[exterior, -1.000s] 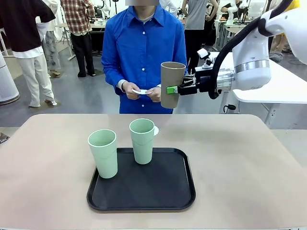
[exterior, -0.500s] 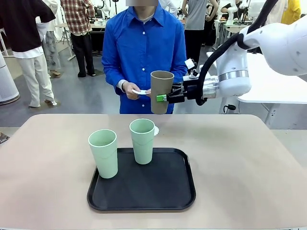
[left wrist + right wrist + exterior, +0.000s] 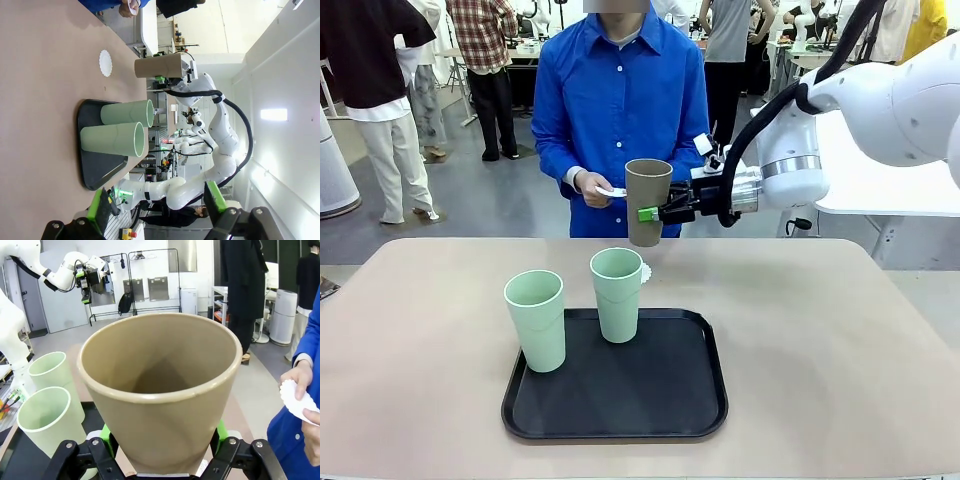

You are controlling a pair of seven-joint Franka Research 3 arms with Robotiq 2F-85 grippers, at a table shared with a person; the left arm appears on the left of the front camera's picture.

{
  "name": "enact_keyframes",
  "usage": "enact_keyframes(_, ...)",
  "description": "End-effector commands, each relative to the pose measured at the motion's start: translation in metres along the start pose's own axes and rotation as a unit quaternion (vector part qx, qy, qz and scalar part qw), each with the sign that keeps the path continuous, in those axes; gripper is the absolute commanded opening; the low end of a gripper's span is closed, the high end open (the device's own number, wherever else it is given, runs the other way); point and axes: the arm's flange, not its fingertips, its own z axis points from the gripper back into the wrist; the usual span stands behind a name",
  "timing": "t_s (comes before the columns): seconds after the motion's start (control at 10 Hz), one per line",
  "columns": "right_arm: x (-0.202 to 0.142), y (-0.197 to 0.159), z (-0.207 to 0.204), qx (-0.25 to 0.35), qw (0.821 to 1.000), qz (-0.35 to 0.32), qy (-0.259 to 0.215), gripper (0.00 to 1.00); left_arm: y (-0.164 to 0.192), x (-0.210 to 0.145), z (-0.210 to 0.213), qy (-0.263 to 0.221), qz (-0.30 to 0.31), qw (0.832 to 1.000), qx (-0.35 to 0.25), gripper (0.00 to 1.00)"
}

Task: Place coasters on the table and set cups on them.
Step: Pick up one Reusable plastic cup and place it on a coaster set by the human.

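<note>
One brown cup point(image 3: 648, 200) is hanging above the far edge of the bench point(image 3: 820, 330), clamped in the right tool point(image 3: 657, 212) — the left tool point(image 3: 157, 207) is gaping wide, empty. Carrying seems underway; next comes a level descent onto the coaster point(image 3: 105, 63) lying behind the tray point(image 3: 715, 400).

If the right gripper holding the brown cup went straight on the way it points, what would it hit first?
Probably nothing: past the brown cup in the right gripper, the way looks free. The person's hand lies aside, the mint cups lower; depth is unclear.
</note>
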Motion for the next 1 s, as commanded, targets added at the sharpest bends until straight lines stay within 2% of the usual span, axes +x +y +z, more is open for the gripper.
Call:
enact_keyframes(0.0, 0.002, 0.001, 0.002, -0.001, 1.000, 0.000, 0.000, 0.85, 0.000, 0.000, 0.002, -0.004, -0.008, 1.000, -0.008, 1.00)
enact_keyframes(0.4, 0.000, -0.001, 0.002, -0.002, 1.000, 0.000, 0.000, 0.85, 0.000, 0.000, 0.002, -0.004, -0.008, 1.000, -0.008, 1.00)
enact_keyframes(0.7, -0.027, -0.018, -0.029, -0.004, 1.000, -0.005, 0.022, 0.85, 0.000, 0.000, 0.002, -0.004, -0.008, 1.000, -0.008, 1.00)
enact_keyframes(0.9, -0.039, -0.026, -0.037, 0.004, 1.000, -0.011, 0.015, 0.85, 0.000, 0.000, 0.002, -0.004, -0.008, 1.000, -0.008, 1.00)
